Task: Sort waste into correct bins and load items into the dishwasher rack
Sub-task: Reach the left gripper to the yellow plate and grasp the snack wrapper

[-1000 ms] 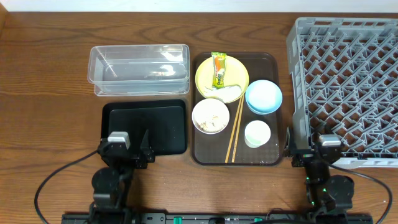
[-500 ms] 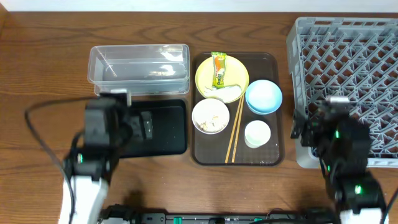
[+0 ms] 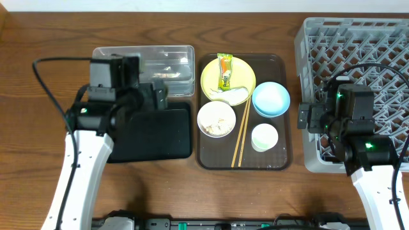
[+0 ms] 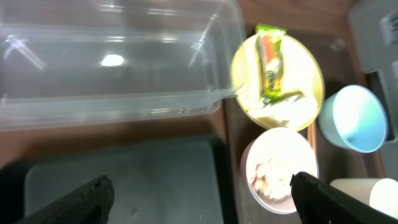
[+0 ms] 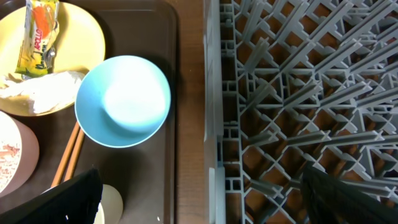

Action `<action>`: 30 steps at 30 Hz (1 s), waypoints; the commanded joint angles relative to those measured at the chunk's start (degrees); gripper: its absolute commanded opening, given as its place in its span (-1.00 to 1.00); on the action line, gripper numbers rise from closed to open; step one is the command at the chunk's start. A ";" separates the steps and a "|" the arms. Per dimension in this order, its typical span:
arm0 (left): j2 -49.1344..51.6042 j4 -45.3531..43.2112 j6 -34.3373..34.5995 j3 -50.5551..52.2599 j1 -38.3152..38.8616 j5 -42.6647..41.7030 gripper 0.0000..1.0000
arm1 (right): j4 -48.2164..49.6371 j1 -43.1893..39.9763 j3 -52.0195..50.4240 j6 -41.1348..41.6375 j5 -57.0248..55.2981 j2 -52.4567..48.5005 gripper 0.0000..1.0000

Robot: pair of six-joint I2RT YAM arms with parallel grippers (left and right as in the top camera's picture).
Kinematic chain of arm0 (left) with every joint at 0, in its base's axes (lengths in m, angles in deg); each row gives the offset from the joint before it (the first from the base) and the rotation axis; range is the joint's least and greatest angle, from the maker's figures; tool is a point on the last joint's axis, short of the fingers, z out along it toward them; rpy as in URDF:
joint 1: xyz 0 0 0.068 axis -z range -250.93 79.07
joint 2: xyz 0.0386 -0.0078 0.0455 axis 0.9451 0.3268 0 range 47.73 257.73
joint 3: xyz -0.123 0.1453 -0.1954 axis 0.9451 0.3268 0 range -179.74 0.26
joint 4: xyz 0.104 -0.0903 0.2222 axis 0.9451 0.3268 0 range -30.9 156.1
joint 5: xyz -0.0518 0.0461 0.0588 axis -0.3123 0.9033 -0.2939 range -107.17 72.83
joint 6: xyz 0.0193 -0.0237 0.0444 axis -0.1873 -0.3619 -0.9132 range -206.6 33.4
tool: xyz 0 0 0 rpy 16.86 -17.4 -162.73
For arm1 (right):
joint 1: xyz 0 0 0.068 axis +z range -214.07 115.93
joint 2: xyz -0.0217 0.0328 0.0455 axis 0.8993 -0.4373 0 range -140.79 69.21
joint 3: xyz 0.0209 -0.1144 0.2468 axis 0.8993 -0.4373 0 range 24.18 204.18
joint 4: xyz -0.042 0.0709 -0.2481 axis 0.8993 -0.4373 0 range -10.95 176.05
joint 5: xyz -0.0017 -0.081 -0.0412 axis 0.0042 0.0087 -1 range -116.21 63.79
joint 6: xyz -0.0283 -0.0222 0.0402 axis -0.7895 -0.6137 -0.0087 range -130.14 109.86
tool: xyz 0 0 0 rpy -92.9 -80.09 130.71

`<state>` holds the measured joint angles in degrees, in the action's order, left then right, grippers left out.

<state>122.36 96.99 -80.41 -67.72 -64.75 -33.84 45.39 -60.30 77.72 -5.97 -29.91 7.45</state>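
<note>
Tabletop (image 3: 38,38) of brown wood: snack wrapper (image 3: 225,71) lies on yellow plate (image 3: 211,76) inside brown serving tray (image 3: 281,64), between clear tub (image 3: 144,64) and grey rack (image 3: 358,76); left gripper (image 4: 205,199) and right gripper (image 5: 205,199) both spread wide, holding nothing.

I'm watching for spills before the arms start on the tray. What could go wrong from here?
1. The chopsticks lie between the white bowl, the blue bowl and the cup; reaching for them may knock a neighbour.
2. The white bowl holds food scraps; tilting it over the brown tray could spill them.
3. The wrapper and napkin lie together on the yellow plate; lifting one may drag the other.
</note>
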 commanded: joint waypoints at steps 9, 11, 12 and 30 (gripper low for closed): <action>18.16 -14.05 -1.44 -12.68 14.16 4.76 0.86 | 0.35 -0.55 1.49 0.48 -0.96 0.26 0.98; 21.53 -18.10 -1.44 -12.68 16.46 4.76 0.86 | 0.33 -0.55 1.49 0.48 -0.96 0.24 0.98; 23.15 -19.67 -1.44 -12.68 17.40 4.79 0.86 | 0.37 -0.55 1.49 0.48 -0.96 0.24 0.98; 45.81 -32.87 -1.38 -12.66 22.03 6.78 0.68 | 0.35 -0.55 1.49 0.50 -0.76 0.24 0.98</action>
<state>166.77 64.44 -81.06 -79.63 -43.03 -27.63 45.59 -60.30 77.85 -5.97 -30.15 7.45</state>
